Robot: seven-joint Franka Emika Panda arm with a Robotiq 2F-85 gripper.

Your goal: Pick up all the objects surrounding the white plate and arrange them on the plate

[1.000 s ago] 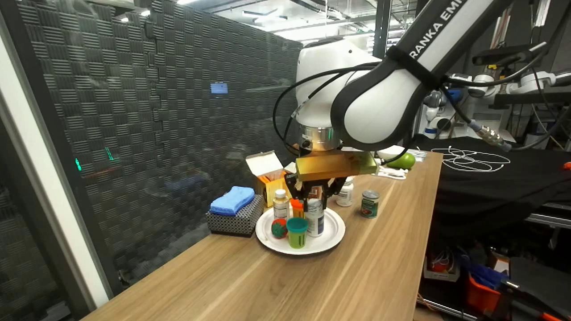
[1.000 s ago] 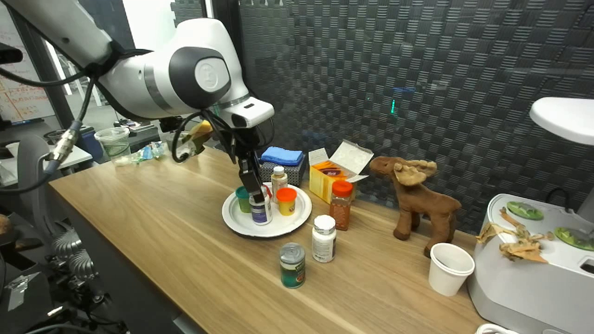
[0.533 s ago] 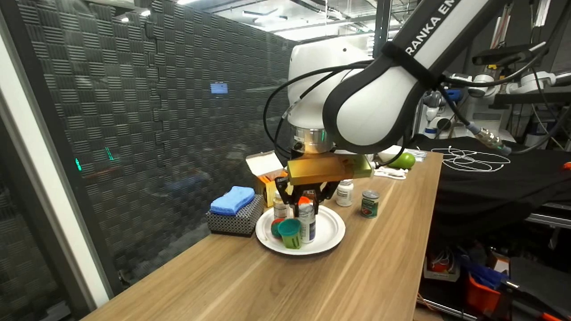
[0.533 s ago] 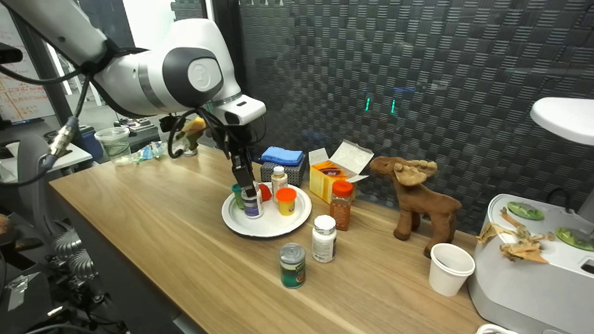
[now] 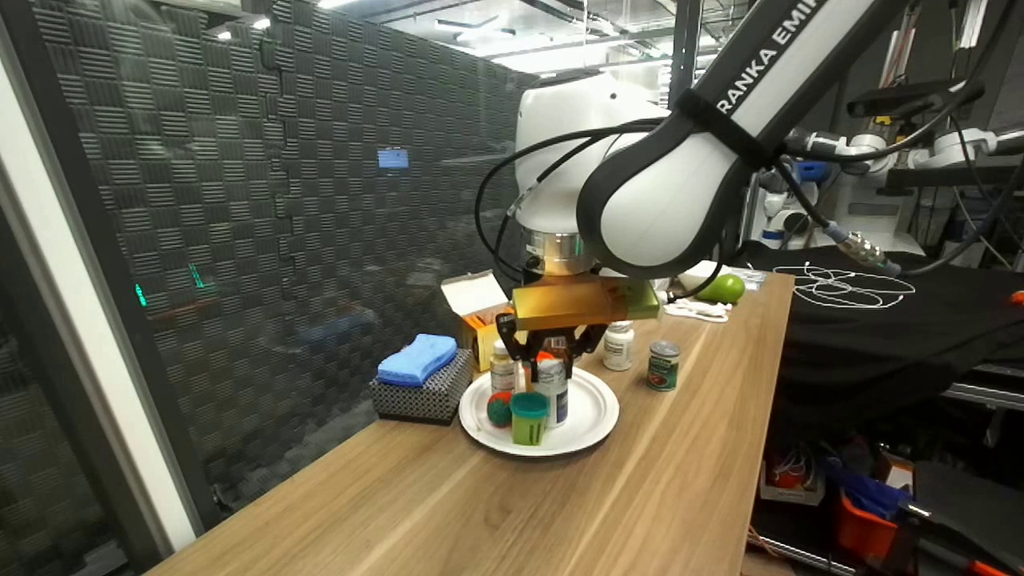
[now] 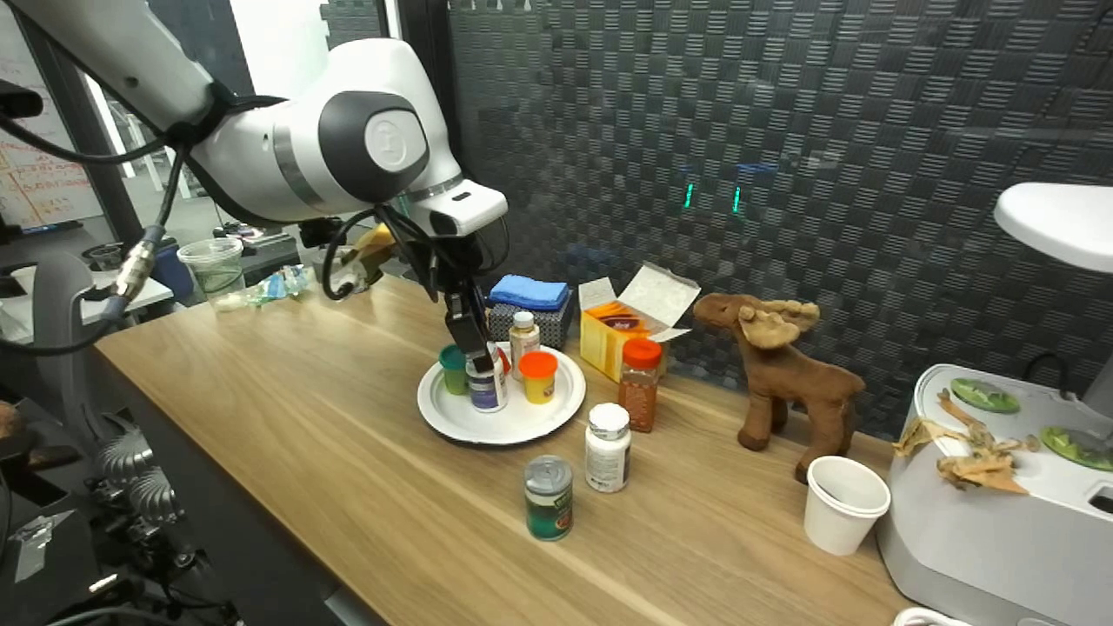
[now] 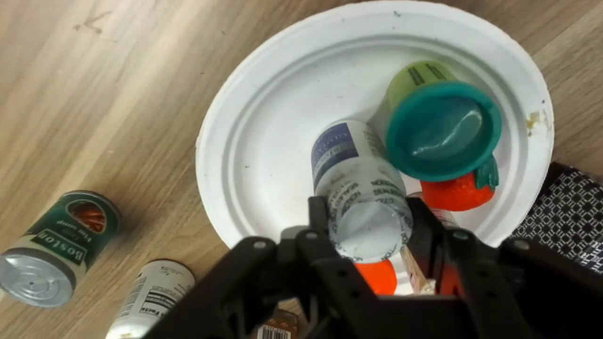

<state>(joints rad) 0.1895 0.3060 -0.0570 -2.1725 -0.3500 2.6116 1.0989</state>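
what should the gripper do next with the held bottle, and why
I'd gently open the gripper, I think: it grips the purple-labelled white pill bottle by its top, roughly upright over the white plate, beside the teal-lidded green tub. The bottle's base seems to be on the plate, though contact isn't certain.

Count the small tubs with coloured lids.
2, both on the white plate: the teal-lidded tub beside the white bottle in the gripper, the orange-lidded tub on the side toward the red-capped jar. Another could be hidden.
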